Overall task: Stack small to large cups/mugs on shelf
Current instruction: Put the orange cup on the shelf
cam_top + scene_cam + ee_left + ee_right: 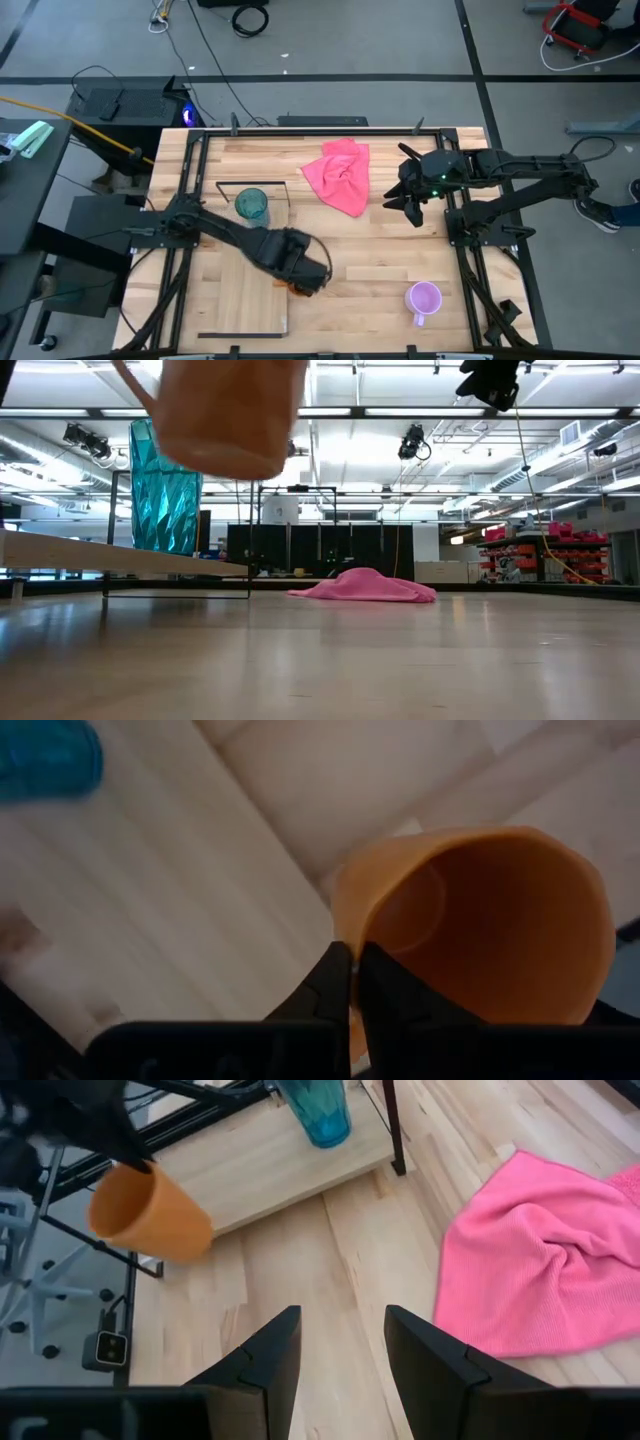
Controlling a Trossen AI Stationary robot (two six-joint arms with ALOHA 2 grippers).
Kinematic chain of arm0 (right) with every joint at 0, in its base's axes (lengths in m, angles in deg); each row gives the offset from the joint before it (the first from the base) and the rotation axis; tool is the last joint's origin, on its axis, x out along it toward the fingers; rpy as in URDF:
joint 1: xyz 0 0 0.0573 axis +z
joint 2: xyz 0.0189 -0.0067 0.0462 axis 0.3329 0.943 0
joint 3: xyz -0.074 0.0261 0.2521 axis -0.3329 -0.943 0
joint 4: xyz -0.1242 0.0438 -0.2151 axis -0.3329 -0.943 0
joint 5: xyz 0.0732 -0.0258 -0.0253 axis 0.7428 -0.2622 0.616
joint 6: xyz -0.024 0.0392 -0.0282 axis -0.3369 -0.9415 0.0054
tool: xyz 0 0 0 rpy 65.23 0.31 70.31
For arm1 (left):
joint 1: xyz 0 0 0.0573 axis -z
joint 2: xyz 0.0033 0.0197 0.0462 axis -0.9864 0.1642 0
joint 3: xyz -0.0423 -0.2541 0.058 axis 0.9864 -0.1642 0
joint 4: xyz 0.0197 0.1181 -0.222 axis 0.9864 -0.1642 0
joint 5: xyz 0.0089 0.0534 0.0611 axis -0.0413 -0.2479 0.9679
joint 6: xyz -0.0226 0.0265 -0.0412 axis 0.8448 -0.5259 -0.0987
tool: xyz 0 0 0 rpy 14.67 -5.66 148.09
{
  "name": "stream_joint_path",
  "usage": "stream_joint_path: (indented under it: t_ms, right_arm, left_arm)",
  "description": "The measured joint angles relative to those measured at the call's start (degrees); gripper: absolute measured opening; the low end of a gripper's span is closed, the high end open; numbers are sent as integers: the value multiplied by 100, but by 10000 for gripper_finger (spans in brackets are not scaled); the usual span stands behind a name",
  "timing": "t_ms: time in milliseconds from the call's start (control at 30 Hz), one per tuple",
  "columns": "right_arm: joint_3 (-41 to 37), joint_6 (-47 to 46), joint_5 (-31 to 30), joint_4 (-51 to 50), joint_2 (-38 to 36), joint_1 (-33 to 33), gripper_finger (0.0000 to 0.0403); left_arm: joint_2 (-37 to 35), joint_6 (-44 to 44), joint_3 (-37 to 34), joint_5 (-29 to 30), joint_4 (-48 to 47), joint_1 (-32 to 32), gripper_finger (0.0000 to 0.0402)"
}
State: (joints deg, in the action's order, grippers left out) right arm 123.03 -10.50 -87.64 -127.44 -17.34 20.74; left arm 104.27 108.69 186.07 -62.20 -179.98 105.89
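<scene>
I had the left tool [352, 982] pinched on the orange mug's [150, 1213] rim, lifted beside the shelf [240, 290]. Teal tumbler [252, 204] stood on the shelf; purple mug [424, 298] well away. Right tool [340, 1355] gaped empty near the pink cloth [340, 175].

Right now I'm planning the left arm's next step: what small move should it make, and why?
Probably carry the orange mug farther over the shelf and level it. The left gripper pinches its rim, holding it tilted in the air at the shelf's edge, with the teal tumbler already standing on the shelf.
</scene>
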Motion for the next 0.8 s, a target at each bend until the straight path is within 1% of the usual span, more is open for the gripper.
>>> stream_joint_path:
  t_ms: [200, 300, 467, 600, 800]
  right_arm:
    - [-2, 122, -1, 7, 0, 0, 153]
    - [-2, 142, -1, 6, 0, 0, 153]
    - [-2, 142, -1, 9, 2, 2, 153]
    - [-2, 141, 1, 4, 1, 2, 153]
    - [-2, 164, -1, 35, 14, -2, 153]
  left_arm:
    - [-279, 837, 0, 58, -2, 378, 15]
    - [-342, 908, 2, 126, -3, 423, 15]
    - [-350, 781, 2, 130, -4, 400, 15]
    - [-350, 1380, 2, -46, -2, 471, 15]
    - [-394, 1818, 2, -43, -2, 901, 15]
